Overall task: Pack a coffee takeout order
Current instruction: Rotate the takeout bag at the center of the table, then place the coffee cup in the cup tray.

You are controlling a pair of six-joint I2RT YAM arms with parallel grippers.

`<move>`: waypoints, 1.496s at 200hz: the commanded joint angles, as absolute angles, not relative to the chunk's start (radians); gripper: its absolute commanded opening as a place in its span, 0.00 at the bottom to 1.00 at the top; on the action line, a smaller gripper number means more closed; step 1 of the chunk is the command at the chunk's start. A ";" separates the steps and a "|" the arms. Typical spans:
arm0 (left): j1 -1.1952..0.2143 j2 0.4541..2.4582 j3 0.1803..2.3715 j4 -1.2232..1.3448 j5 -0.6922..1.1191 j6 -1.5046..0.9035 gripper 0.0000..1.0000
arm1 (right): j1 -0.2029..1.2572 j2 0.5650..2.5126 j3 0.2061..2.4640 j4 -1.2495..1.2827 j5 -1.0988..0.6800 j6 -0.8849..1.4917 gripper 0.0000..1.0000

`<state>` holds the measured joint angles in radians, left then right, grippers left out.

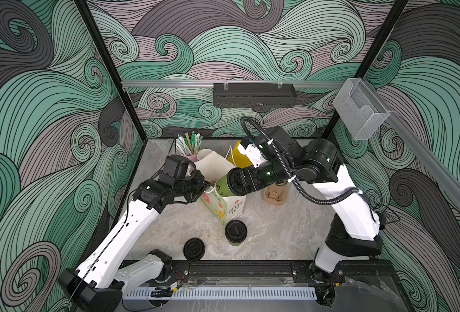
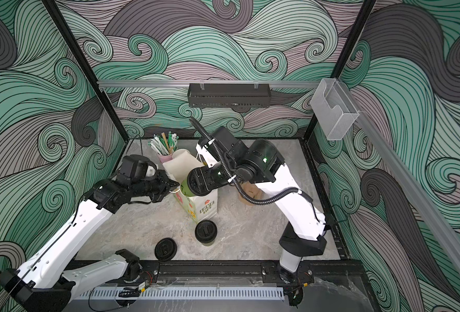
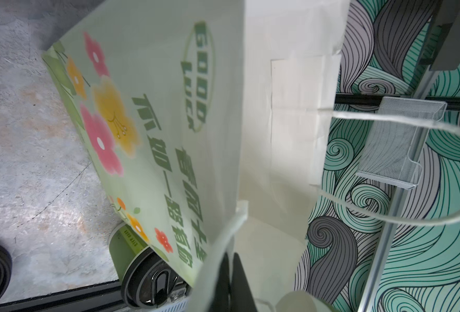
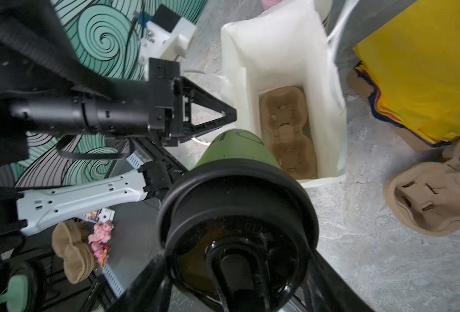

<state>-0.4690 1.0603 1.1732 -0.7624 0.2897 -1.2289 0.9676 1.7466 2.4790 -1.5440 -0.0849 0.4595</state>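
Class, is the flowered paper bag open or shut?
Open: the right wrist view looks into the bag, showing a cup carrier inside.

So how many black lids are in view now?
3 black lids. One on the green cup in the right hand, at the bag's mouth. One on the cup standing before the bag. One on the table nearer the front edge. The bag may hide more.

White arm links (image 1: 134, 221), black joints (image 1: 319, 151), ribbed black cable (image 1: 328, 201)

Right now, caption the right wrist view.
Right gripper holds a lidded green cup at the open white bag, carrier inside; left gripper shut at its rim.
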 commanded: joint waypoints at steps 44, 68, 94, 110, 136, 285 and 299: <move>-0.588 1.025 1.119 -0.659 0.155 -1.342 0.00 | 0.917 1.762 2.542 -1.572 -0.003 0.434 0.68; -0.608 1.005 1.101 -0.660 0.133 -1.354 0.00 | 0.917 1.790 2.540 -1.573 -0.027 0.427 0.68; -0.619 0.978 1.086 -0.664 0.119 -1.361 0.04 | 0.919 1.820 2.540 -1.574 -0.036 0.413 0.68; -0.621 0.960 1.086 -0.681 0.107 -1.356 0.12 | 0.920 1.844 2.542 -1.579 -0.033 0.405 0.67; -0.621 0.924 1.093 -0.713 0.080 -1.330 0.33 | 0.928 1.884 2.543 -1.593 -0.034 0.401 0.67; -0.620 0.914 1.264 -0.936 -0.027 -1.100 0.62 | 0.987 2.041 2.540 -1.724 0.082 0.501 0.67; -0.620 0.918 1.277 -0.964 -0.035 -1.091 0.61 | 0.987 2.049 2.540 -1.728 0.085 0.509 0.67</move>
